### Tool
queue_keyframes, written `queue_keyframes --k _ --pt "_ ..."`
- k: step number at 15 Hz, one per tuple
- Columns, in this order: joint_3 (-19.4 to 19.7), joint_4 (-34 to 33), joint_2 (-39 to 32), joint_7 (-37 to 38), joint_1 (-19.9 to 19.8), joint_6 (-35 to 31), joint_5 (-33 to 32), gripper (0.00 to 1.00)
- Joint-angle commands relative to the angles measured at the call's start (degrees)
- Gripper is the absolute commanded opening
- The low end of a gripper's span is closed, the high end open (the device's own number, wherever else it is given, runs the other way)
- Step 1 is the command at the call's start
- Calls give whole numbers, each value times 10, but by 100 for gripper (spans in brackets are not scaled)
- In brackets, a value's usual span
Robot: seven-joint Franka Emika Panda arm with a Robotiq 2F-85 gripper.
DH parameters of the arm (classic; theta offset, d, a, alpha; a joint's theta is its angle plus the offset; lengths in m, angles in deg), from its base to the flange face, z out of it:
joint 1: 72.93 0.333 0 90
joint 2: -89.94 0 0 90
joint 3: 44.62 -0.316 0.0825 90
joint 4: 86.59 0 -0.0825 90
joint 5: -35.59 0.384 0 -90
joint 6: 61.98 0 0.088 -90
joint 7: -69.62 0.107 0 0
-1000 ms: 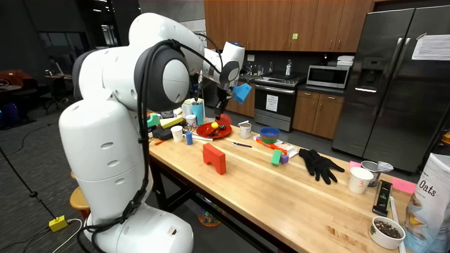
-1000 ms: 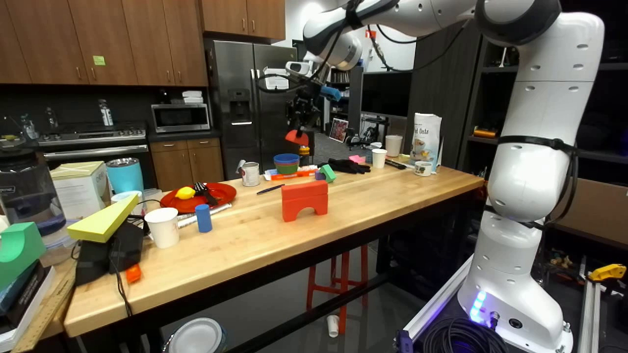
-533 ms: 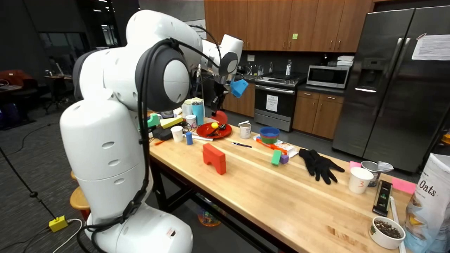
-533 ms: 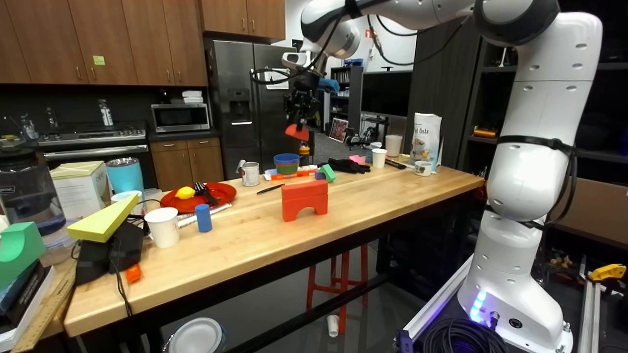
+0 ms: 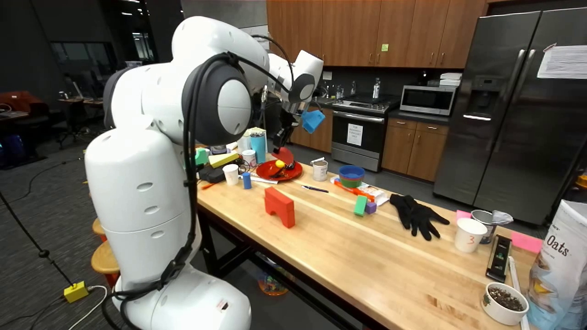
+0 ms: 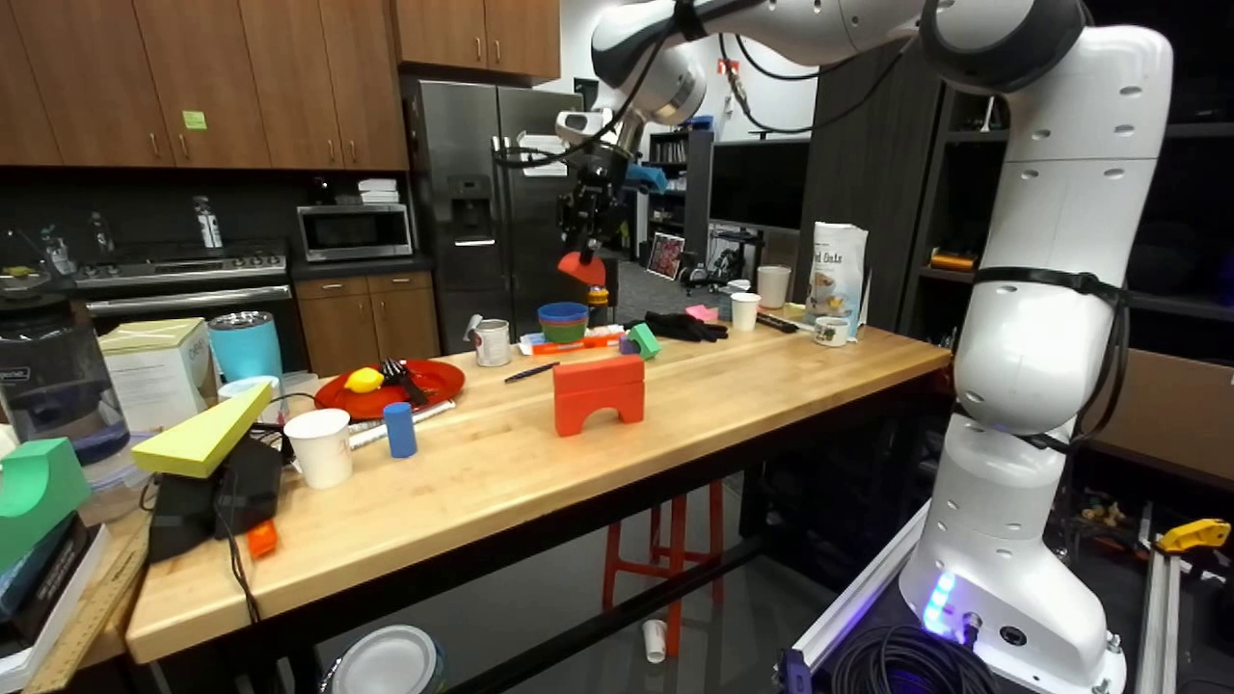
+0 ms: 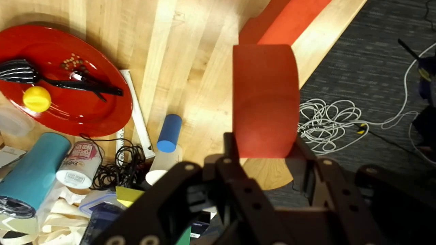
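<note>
My gripper (image 7: 265, 146) is shut on a red half-round block (image 7: 265, 98), with one finger on each side of it. In both exterior views this block (image 6: 582, 267) hangs tilted in the air, above the level of the table. Seen from an exterior view, it overlaps the back of the red plate (image 5: 263, 173). On the tabletop stands a red rectangular block (image 6: 598, 374) resting on a red arch block (image 6: 569, 417). Part of that stack (image 7: 293, 20) shows beyond the held block in the wrist view.
The plate carries a yellow lemon-like item (image 6: 364, 379) and a black fork (image 6: 410, 386). Near it stand a blue cylinder (image 6: 400, 430), a paper cup (image 6: 320, 448) and a can (image 6: 493, 342). Stacked bowls (image 5: 351, 174), a green block (image 5: 360, 205) and black gloves (image 5: 417, 215) lie farther along.
The gripper, still holding the red half-round block, has shifted slightly left in an exterior view; it rose a little, then sank again. The objects on the table have not moved.
</note>
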Motion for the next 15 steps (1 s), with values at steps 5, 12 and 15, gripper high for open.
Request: queue_keyframes --k 5,12,15 --pt "-9 1 -16 95 -23 50 51 15" --pt "-20 -3 -53 143 -22 43 48 15" --pt "-23 -7 -71 173 -22 48 40 15"
